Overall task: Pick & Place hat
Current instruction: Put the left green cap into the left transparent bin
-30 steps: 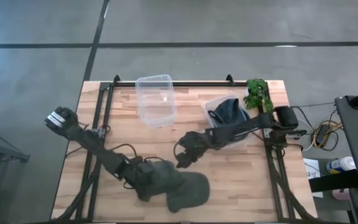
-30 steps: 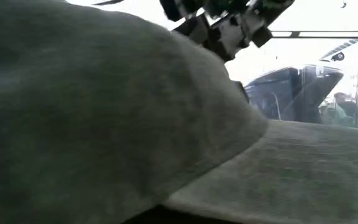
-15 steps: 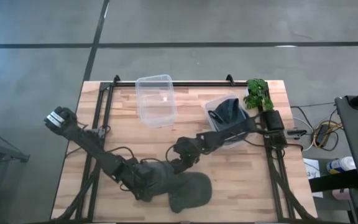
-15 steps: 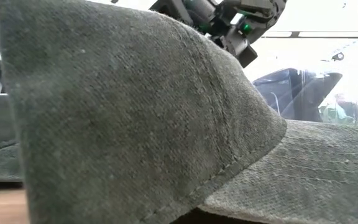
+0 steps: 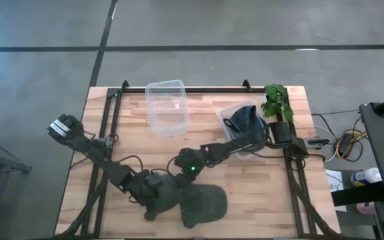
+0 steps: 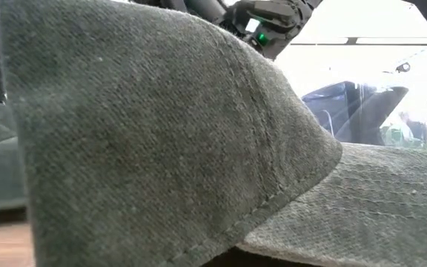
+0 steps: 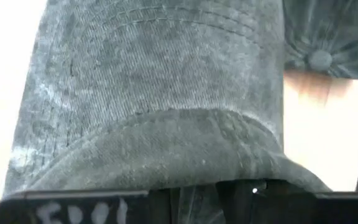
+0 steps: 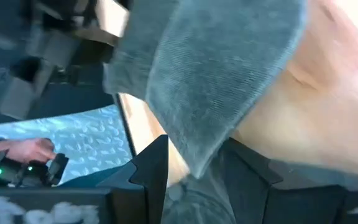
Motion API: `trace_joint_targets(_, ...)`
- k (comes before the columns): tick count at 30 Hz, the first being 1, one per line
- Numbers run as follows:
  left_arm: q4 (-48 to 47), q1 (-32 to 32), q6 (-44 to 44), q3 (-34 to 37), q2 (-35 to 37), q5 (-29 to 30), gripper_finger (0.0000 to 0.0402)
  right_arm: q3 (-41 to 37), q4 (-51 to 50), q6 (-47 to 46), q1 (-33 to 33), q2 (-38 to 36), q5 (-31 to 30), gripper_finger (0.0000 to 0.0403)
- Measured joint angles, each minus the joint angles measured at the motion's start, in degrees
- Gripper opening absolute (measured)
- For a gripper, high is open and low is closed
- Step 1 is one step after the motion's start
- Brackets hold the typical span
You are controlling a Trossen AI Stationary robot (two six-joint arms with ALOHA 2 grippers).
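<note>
A grey-green hat [image 5: 202,203] lies near the table's near edge and fills the low view [image 6: 161,133]. My left gripper [image 5: 153,200] is at its left side, shut on it; the hat's brim fills the left wrist view [image 7: 160,93]. My right gripper [image 5: 181,175] is at the hat's far edge and still part open [image 8: 210,74]. A second grey-green hat [image 7: 328,37], showing its top button, lies just to the right of the first. My left gripper has the hat's cloth [image 7: 194,196] between its fingers, low over the table, coming from the table's left. The brim hides the fingertips, so which part it holds cannot be told. My right gripper has the hat's lifted rim edge [image 8: 201,165] between its two open fingers [image 8: 151,168], slanting down from the table's far right.
A clear tub [image 5: 167,107] stands at the far middle. A second clear tub [image 5: 244,123] at the far right holds a dark blue hat. A green plant [image 5: 277,100] stands at the far right corner. Black frame rails [image 5: 109,127] run along the table's sides.
My right gripper has gone toward the table's left and near edges, down to the hat's far edge. The hat has shifted in front of the low camera and now lies still there.
</note>
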State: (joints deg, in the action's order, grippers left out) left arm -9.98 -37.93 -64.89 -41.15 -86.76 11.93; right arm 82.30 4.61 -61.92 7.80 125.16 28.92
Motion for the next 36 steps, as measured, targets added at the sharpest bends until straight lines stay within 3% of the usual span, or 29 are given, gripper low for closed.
trace_joint_targets(7,1.5,0.1,7.1,-3.1,1.1,8.8,0.0085,3.6,0.7,6.5,0.1,0.3,0.1,0.0134)
trace_joint_targets(12,-2.1,-0.2,12.5,-6.7,4.0,9.7,0.0085,6.5,-0.3,10.3,0.0,-0.8,2.5,0.0122)
trace_joint_targets(18,-17.1,-2.0,9.4,-9.6,9.1,10.9,0.0083,10.9,-17.2,22.9,-0.6,-6.1,0.7,0.0060)
trace_joint_targets(20,-21.3,-2.8,7.3,-10.8,11.3,11.0,0.0083,13.3,-26.6,31.0,-0.3,-8.3,-5.1,0.0026)
trace_joint_targets(23,-25.3,-4.0,5.8,-12.4,15.5,13.6,0.0083,19.0,-39.3,44.7,1.2,-11.7,-18.1,0.0016)
trace_joint_targets(28,-29.1,-4.9,3.3,-14.9,23.2,22.5,0.0082,28.1,-55.5,72.6,6.5,-15.2,-50.9,0.0015)
trace_joint_targets(32,-30.1,-5.1,2.2,-15.8,28.9,33.3,0.0082,30.2,-56.5,98.6,12.0,-16.5,-75.8,0.0014)
trace_joint_targets(34,-30.0,-5.0,2.2,-15.9,31.6,39.3,0.0082,30.3,-56.3,109.1,14.0,-17.2,-81.7,0.0014)
trace_joint_targets(36,-30.7,-4.9,2.1,-15.9,34.0,44.7,0.0082,30.4,-57.4,109.9,15.4,-18.1,-83.0,0.0014)
